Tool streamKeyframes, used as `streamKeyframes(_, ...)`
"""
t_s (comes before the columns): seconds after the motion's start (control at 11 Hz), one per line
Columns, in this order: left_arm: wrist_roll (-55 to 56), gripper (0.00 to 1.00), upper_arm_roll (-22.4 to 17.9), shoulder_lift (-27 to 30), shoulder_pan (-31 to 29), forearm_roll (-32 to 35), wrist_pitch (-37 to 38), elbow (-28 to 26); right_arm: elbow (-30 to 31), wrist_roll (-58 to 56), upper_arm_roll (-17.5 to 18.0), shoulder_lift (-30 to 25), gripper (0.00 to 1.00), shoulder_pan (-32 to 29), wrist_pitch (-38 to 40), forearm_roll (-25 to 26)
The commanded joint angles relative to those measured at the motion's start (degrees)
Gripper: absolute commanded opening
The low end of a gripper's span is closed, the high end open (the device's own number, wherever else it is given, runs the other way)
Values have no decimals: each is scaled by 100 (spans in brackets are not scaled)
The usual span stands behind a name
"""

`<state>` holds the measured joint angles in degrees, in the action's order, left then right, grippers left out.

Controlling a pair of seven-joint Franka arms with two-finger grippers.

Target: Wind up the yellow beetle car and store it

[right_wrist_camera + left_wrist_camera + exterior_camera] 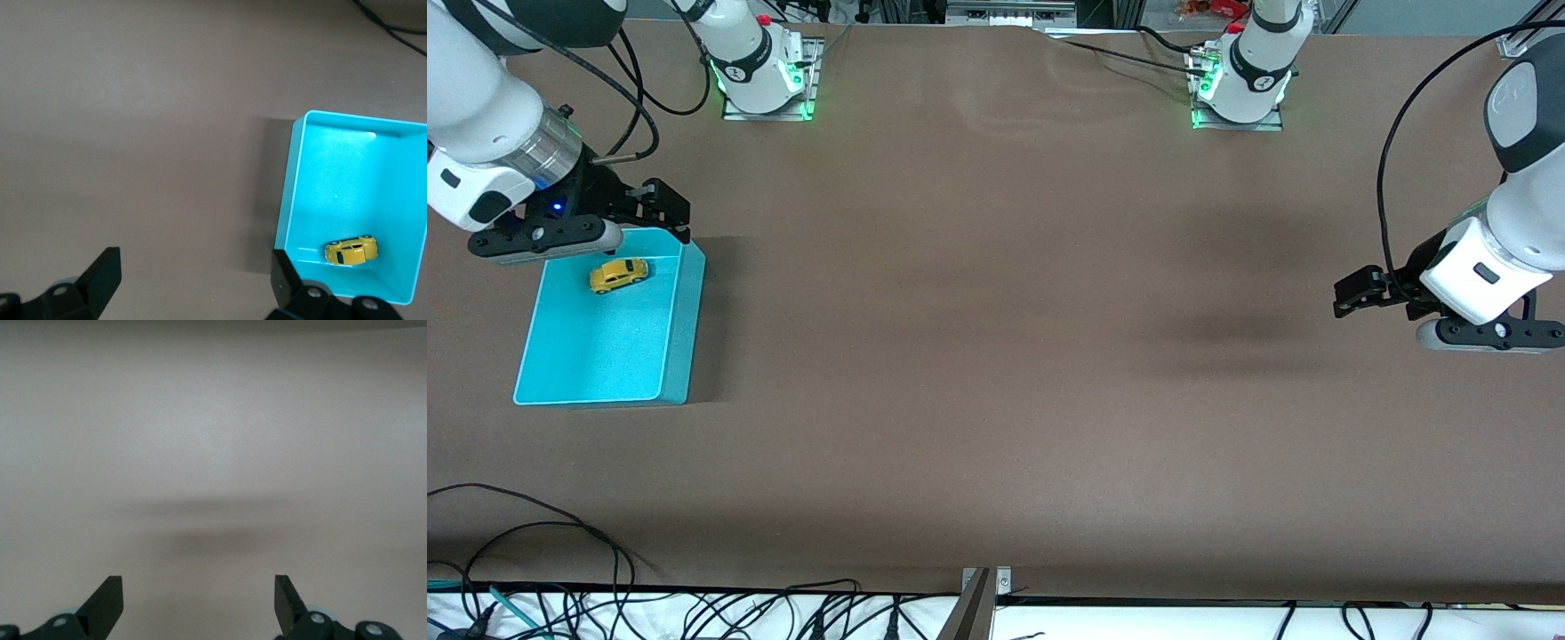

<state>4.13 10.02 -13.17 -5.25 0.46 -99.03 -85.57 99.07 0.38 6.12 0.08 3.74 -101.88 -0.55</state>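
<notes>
Turquoise plastic forms the bin (678, 329), a shallow rectangular tray with smooth, rounded walls, standing on the counter (996, 356) toward the right arm's end. Inside it sits the yellow beetle car (618, 275), a tiny glossy toy with a rounded body and dark windows, resting on the bin's floor in the part farther from the front camera, close to one wall. In the right wrist view the car (351, 250) shows near a corner of the bin (291, 180), apart from the fingers.

From its base, the right arm bends down over that end of the counter, its white wrist tilted and its black end effector (667, 213) hanging over the bin's rim that lies farther from the front camera. Its fingers (101, 270) are spread wide with nothing between them.

At the other end of the counter, the left arm waits, elbow raised and wrist angled low, its end effector (1356, 293) held over bare surface, well apart from the bin. The left wrist view shows its dark, wedge-shaped fingers (107, 597) set wide apart and empty, with a soft shadow on the surface below.

Matte brown material covers the counter, flat and evenly textured. Black cables (605, 604) lie tangled along its edge nearest the front camera.
</notes>
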Motion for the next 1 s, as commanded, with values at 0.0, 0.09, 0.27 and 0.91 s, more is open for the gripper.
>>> streamKeyframes(0.0, -114, 100, -53, -19, 67, 156, 129, 137, 613, 67, 4, -561, 100, -49, -113, 81)
streamKeyframes(0.09, -114, 100, -61, -28, 67, 156, 138, 146, 605, 67, 4, -579, 100, -49, -95, 81)
streamKeyframes(0.27, -114, 100, -61, -28, 67, 156, 129, 146, 561, 58, -14, -571, 100, -40, -52, 64)
streamKeyframes(0.91, -105, 100, -61, -28, 103, 165, 129, 155, 438, -178, -216, -536, 100, -49, -51, 64)
